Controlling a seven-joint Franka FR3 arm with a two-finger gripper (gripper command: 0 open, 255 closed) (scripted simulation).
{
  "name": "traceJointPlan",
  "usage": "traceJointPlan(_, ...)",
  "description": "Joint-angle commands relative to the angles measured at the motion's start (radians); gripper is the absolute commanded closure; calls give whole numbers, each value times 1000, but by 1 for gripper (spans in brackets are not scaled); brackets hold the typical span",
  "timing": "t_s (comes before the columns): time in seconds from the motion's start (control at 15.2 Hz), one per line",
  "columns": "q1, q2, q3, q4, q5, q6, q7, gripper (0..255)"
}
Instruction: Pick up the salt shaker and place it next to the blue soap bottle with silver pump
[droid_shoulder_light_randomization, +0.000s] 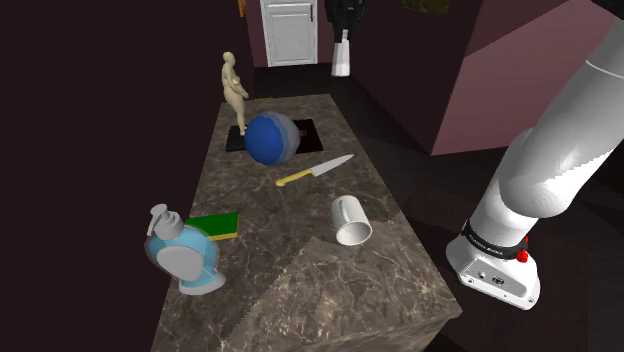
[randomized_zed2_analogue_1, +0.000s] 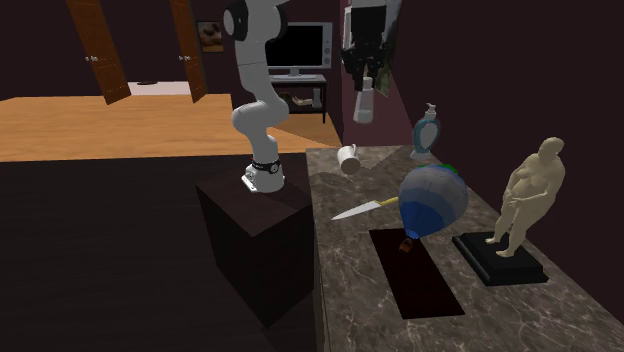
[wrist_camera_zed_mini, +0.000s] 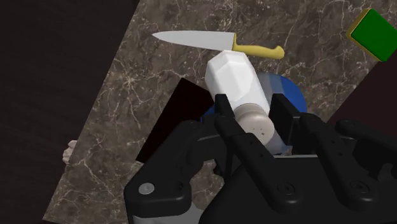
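The tool (droid_shoulder_light_randomization: 344, 22) clasps the salt shaker (droid_shoulder_light_randomization: 343, 56) by its perforated cap. The white faceted body hangs below, clear of the tabletop (droid_shoulder_light_randomization: 330, 290), and both sit at the top centre of the shoulder view. In the wrist view the fingers (wrist_camera_zed_mini: 224, 111) press the cap from either side, with the knife (wrist_camera_zed_mini: 202, 41) and the blue globe (wrist_camera_zed_mini: 291, 95) beneath. The blue soap bottle (droid_shoulder_light_randomization: 184, 252) with its silver pump stands at the shoulder view's lower left, close to the tabletop's left edge, with a green block (droid_shoulder_light_randomization: 218, 224) just beside it. Bare marble lies open to the bottle's right, as far as the tipped white mug (droid_shoulder_light_randomization: 350, 220) near the right edge, and on toward the frame's bottom.
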Motion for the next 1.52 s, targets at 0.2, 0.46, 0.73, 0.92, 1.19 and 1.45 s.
traceJointPlan(0.2, 52, -28, 73, -37, 11, 21, 126, 255)
traceJointPlan(0.46, 91, -34, 133, -46, 21, 33, 225, 255)
traceJointPlan(0.73, 131, -23, 194, -35, 29, 45, 324, 255)
traceJointPlan(0.92, 161, -3, 239, -14, 32, 52, 400, 255)
traceJointPlan(1.19, 204, 39, 298, 32, 29, 59, 501, 255)
traceJointPlan(1.45, 249, 101, 356, 100, 15, 61, 605, 255)
